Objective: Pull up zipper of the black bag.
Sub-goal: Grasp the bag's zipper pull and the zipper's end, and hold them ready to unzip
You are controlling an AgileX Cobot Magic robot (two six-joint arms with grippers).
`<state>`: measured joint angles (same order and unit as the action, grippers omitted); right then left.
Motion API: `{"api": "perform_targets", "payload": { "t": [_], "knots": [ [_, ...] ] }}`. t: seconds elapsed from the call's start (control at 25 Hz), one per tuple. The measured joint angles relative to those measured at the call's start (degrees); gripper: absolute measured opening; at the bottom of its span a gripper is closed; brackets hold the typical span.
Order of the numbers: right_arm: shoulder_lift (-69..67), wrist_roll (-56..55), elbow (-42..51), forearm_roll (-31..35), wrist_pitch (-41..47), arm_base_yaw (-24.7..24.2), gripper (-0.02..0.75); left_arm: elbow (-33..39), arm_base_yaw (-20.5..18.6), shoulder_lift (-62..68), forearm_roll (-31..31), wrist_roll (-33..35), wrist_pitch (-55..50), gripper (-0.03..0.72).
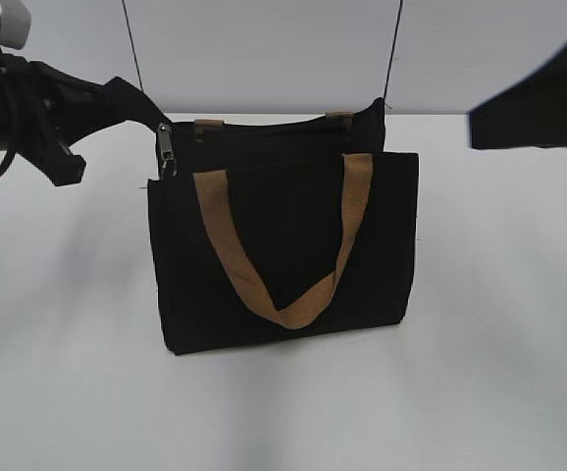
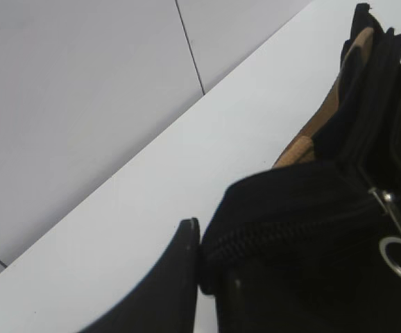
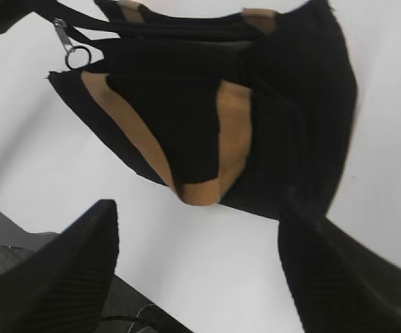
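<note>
Two grippers are before you. At the left, your left gripper [image 1: 144,116] is clenched on the top left corner of the black bag [image 1: 283,265], just beside the zipper [image 1: 167,147], whose silver tab and ring hang down at this corner. You see the bag standing upright in the middle of the white table [image 1: 480,392], nearer to the far edge, one tan strap [image 1: 293,250] hanging on its front. At the right, your right gripper [image 3: 197,277] is released, fingers wide apart, near the bag but not touching it

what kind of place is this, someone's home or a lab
Most likely a lab or test bench: a bare white table against plain pale wall panels, holding only a black bag, with a robot arm at its corner.
</note>
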<state>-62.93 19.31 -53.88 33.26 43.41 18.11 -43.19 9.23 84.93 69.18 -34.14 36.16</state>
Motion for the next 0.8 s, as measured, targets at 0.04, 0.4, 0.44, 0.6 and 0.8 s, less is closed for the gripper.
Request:
{"api": "perform_targets", "payload": {
  "t": [0.04, 0.4, 0.44, 0.6, 0.8],
  "knots": [
    [-2.7, -2.6, -1.7, -2.6, -1.8, 3.9, 0.543, 0.0, 0.0, -0.1, 0.0, 0.0, 0.0, 0.027],
    [-27.7, -20.9, -20.1, -13.2, -7.6, 23.7, 0.429, -0.6, 0.1, -0.6, -0.4, -0.1, 0.8, 0.027],
    [-29.8, -21.2, -22.4, -13.4, -7.6, 24.6, 0.396, -0.6, 0.1, -0.6, -0.5, -0.1, 0.9, 0.027],
    [-37.0, -22.6, -29.7, -12.4, -7.3, 25.9, 0.338, -0.6, 0.1, -0.6, -0.5, -0.1, 1.2, 0.027],
    [-41.8, -23.1, -33.9, -8.5, -6.2, 25.9, 0.327, -0.6, 0.1, -0.6, -0.6, -0.1, 2.1, 0.027]
  ]
}}
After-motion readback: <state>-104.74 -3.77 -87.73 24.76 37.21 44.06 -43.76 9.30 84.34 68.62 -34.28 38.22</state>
